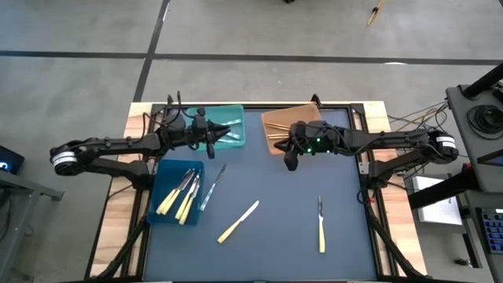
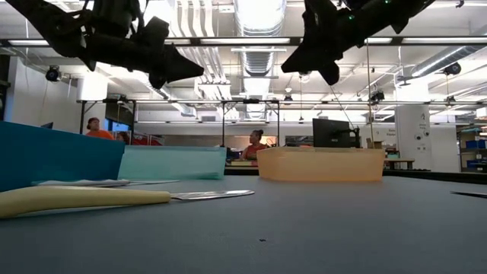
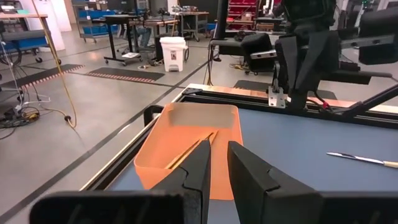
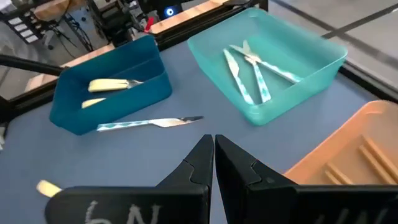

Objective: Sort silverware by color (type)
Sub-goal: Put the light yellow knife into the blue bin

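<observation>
Silverware lies loose on the dark mat: a silvery knife [image 1: 212, 187], a pale yellow knife [image 1: 238, 221] and a slim piece with a pale yellow handle [image 1: 321, 224]. Pale yellow pieces [image 4: 109, 85] lie in the blue bin [image 1: 157, 206]. Silvery ones [image 4: 249, 68] rest in the teal bin [image 1: 236, 118]. Orange-tan ones [image 3: 186, 152] lie in the orange bin [image 1: 302, 116]. My left gripper [image 1: 211, 145] hovers level beside the teal bin, shut and holding nothing. My right gripper [image 1: 291, 163] hangs shut and holding nothing just in front of the orange bin.
The three bins stand along the mat's far and left sides. The wooden table's raised black frame [image 1: 363, 157] borders the mat. The near half of the mat holds only the loose pieces and part of the blue bin. People sit at desks in the room beyond [image 2: 255, 144].
</observation>
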Controlling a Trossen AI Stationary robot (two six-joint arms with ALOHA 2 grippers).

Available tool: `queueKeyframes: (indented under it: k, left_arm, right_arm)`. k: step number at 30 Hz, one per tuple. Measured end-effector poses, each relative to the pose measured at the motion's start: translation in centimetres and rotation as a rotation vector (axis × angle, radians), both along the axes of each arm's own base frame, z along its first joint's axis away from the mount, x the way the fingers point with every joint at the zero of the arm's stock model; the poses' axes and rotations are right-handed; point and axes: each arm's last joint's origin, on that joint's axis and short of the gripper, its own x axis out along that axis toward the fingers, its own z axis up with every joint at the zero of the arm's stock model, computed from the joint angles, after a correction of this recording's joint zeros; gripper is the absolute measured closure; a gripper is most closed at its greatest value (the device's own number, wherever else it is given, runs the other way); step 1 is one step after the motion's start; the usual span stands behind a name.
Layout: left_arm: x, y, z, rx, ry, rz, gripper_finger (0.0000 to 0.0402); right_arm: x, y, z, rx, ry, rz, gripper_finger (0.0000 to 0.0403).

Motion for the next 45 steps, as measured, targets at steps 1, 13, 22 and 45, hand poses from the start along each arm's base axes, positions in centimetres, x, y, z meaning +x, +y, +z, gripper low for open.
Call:
queueKeyframes:
  k: [1,13,22,45]
  left_arm:
    - [0.0,0.0,0.0,-0.001,0.002,-0.002,0.0364]
    - [0.4,-0.6,-0.3,-0.032,0.006,-0.029,0.0364]
    - [0.6,-1.0,-0.3,-0.034,-0.001,-0.046,0.0364]
    - [0.8,-1.4,-0.2,-0.031,-0.005,-0.067,0.0364]
  right_arm:
    - [0.1,0.2,0.0,0.01,-0.001,0.002,0.0394]
    - [0.8,2.9,-0.4,0.126,0.019,0.044,0.0394]
    - [0.8,6.3,-0.6,0.205,0.042,0.127,0.0394]
    - [1.6,9.5,-3.7,0.436,0.305,0.105,0.0394]
